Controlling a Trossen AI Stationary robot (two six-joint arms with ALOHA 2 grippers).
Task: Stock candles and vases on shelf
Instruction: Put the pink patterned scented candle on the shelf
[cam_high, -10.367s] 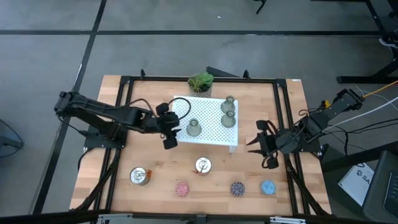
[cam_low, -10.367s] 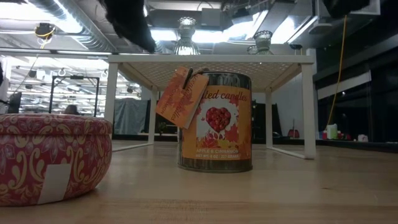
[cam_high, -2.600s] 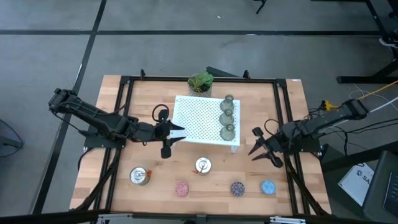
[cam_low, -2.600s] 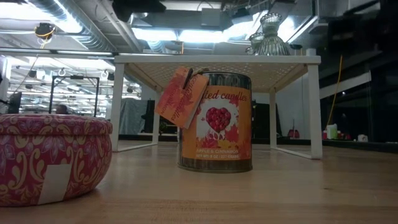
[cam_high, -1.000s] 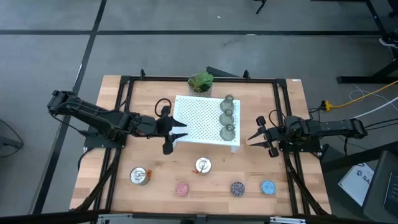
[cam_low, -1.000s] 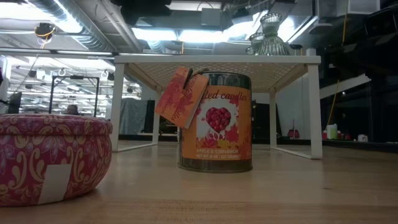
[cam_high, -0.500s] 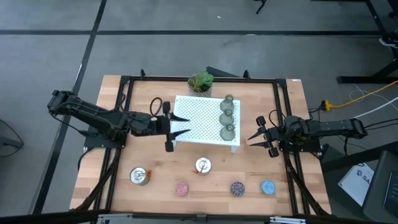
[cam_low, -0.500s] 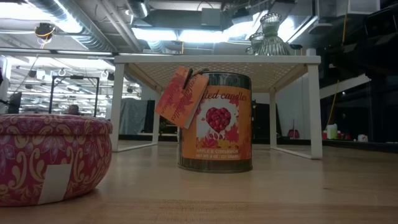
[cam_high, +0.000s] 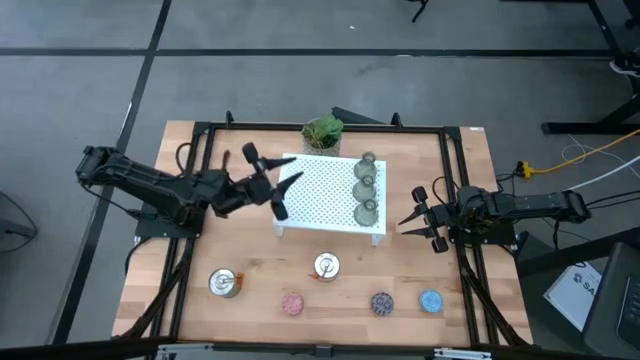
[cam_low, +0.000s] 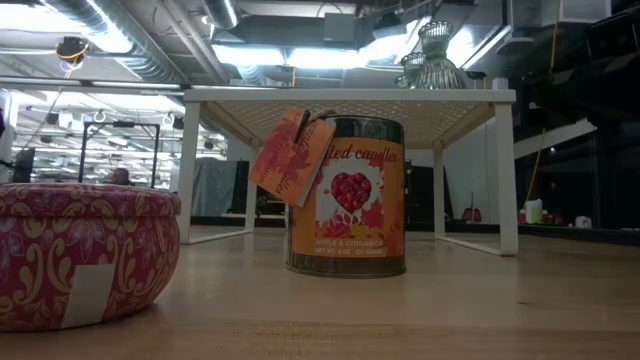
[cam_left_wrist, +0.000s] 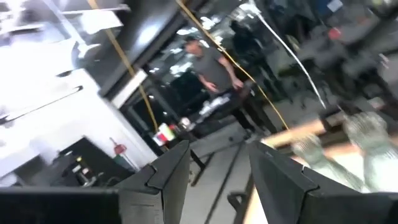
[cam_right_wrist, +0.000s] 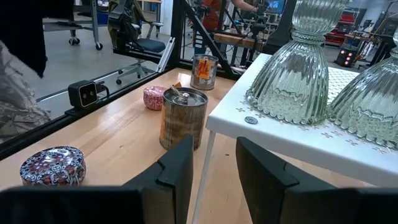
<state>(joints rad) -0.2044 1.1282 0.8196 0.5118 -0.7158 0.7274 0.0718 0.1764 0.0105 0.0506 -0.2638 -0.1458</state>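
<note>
The white shelf (cam_high: 325, 195) stands mid-table on its legs. Three green vases (cam_high: 367, 185) stand in a row along its right side, seen close in the right wrist view (cam_right_wrist: 298, 68). The candles sit on the table near its front edge: two silver tins (cam_high: 326, 266) (cam_high: 225, 283), a pink one (cam_high: 292, 303), a dark blue one (cam_high: 382, 302) and a light blue one (cam_high: 431, 300). My left gripper (cam_high: 278, 183) hangs open at the shelf's left edge, raised and holding nothing (cam_left_wrist: 217, 152). My right gripper (cam_high: 418, 222) waits open just right of the shelf (cam_right_wrist: 211, 146).
A leafy potted plant (cam_high: 322, 131) stands behind the shelf at the far edge. Black frame rails (cam_high: 195, 180) run along the table's sides. Bare wood lies between the shelf and the candle row. A person (cam_left_wrist: 211, 62) stands in the room beyond.
My left gripper has risen beside the shelf's left edge, shifted a little toward the far edge, tipped up to about level and rolled about its own axis, staying open. One vase has moved from the shelf's middle into the row at its right side, and the right gripper has lowered, shifted and turned; the candles have kept still.
</note>
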